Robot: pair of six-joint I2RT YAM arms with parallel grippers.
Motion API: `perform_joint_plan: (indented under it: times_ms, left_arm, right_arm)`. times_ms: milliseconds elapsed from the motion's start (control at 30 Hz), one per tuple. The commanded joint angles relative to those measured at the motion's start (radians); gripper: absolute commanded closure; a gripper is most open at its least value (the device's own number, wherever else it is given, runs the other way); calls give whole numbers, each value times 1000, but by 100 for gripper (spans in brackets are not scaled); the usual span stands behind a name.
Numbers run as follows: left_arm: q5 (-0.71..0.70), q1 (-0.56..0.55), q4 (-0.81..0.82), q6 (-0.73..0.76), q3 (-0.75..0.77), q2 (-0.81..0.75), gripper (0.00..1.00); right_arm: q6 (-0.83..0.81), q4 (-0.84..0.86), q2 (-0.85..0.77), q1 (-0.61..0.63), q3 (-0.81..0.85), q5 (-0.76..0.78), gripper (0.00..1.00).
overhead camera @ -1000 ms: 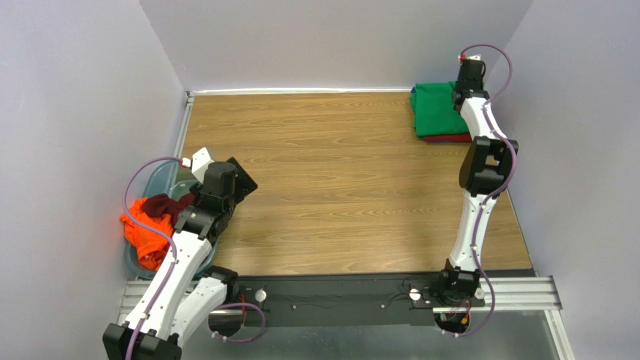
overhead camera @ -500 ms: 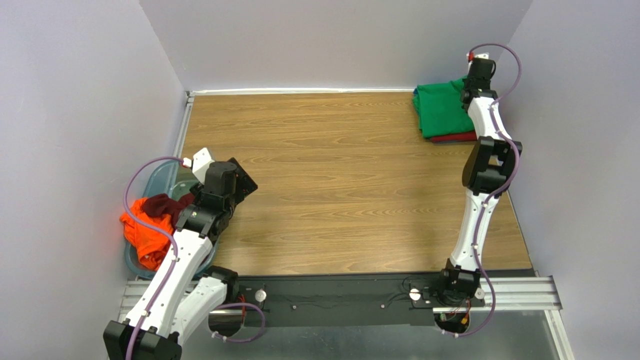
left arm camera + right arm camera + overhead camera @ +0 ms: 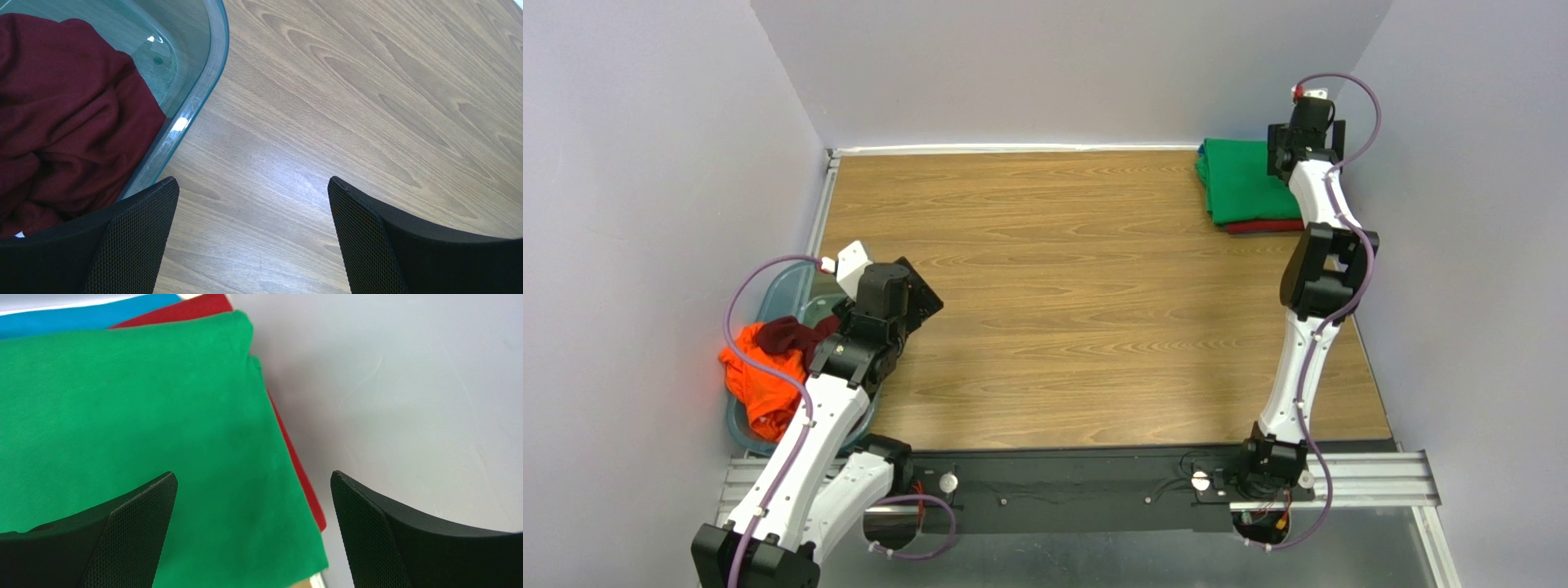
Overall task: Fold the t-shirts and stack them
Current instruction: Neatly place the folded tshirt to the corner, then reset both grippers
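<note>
A folded green t-shirt (image 3: 1241, 181) tops the stack in the far right corner, with a red t-shirt (image 3: 1265, 226) edge showing under it. In the right wrist view the green t-shirt (image 3: 141, 447) lies flat over the red (image 3: 209, 307) and a teal-blue one (image 3: 92, 315). My right gripper (image 3: 1303, 145) (image 3: 251, 476) hangs open just above the stack's wall-side edge, holding nothing. A dark maroon t-shirt (image 3: 61, 122) (image 3: 783, 333) and an orange one (image 3: 756, 380) sit crumpled in the tub. My left gripper (image 3: 913, 294) (image 3: 253, 180) is open over bare wood beside the tub.
The translucent bluish tub (image 3: 215, 61) (image 3: 787, 288) sits at the table's left edge, partly under my left arm. Grey walls (image 3: 399, 386) close in the table on three sides; the stack lies close against the right wall.
My right gripper has gone from shut to open and shifted slightly toward the right wall. The green t-shirt now lies flat on the stack. The left arm has not moved.
</note>
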Motion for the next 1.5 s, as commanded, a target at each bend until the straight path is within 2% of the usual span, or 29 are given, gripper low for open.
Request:
perform_joint_plan:
  times_ms: [0, 233, 500, 667, 767, 1000, 1233, 1467]
  left_arm:
    - [-26, 3, -10, -11, 34, -25, 2]
    - [2, 3, 5, 4, 31, -48, 2]
    - [22, 3, 54, 4, 48, -118, 2]
    - [51, 3, 126, 7, 32, -170, 2]
    - [88, 4, 148, 14, 16, -193, 2]
    - [86, 4, 126, 18, 5, -229, 2]
    - [86, 3, 139, 0, -21, -270, 2]
    - [83, 3, 154, -5, -38, -289, 2]
  right_arm:
    - [100, 16, -133, -3, -66, -75, 0]
    - [182, 15, -311, 49, -247, -131, 0]
    - [459, 35, -624, 70, -575, -200, 0]
    - [548, 76, -891, 72, -855, -250, 0]
    - [587, 79, -995, 72, -1006, -272, 0]
    - [663, 81, -1319, 72, -1319, -296, 0]
    - [699, 85, -1508, 72, -1496, -286, 0]
    - [740, 91, -1568, 72, -1571, -244, 0]
